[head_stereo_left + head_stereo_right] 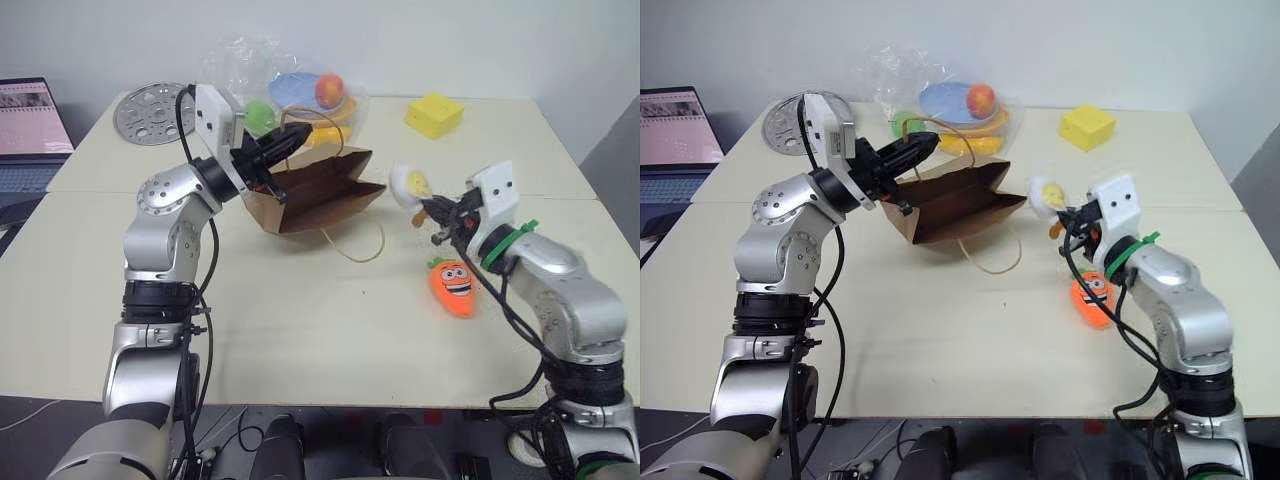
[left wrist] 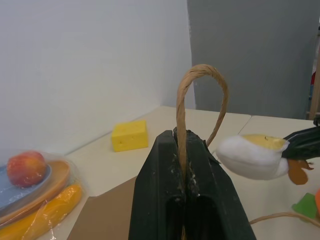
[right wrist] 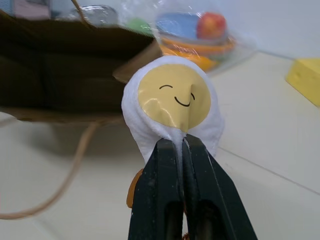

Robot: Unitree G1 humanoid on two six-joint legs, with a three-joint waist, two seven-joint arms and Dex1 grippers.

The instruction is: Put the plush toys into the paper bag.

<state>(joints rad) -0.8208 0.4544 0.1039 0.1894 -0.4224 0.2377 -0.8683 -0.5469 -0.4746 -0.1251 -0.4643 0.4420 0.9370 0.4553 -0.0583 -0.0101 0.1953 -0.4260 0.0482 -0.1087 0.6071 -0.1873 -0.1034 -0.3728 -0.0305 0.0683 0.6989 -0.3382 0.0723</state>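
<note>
The brown paper bag lies on its side mid-table, its mouth facing right. My left gripper is shut on the bag's twine handle and holds the upper edge up. The white egg plush with a smiling yellow yolk hangs above the table, right of the bag's mouth, with my right gripper shut on its lower edge. On the table below my right arm lies the orange carrot plush with a cartoon face. The bag's second handle trails loose on the table.
A clear plastic bag holding a blue plate and plastic fruit sits behind the paper bag. A yellow cheese-like block stands at the back right. A perforated metal disc lies back left, and a laptop at the far left.
</note>
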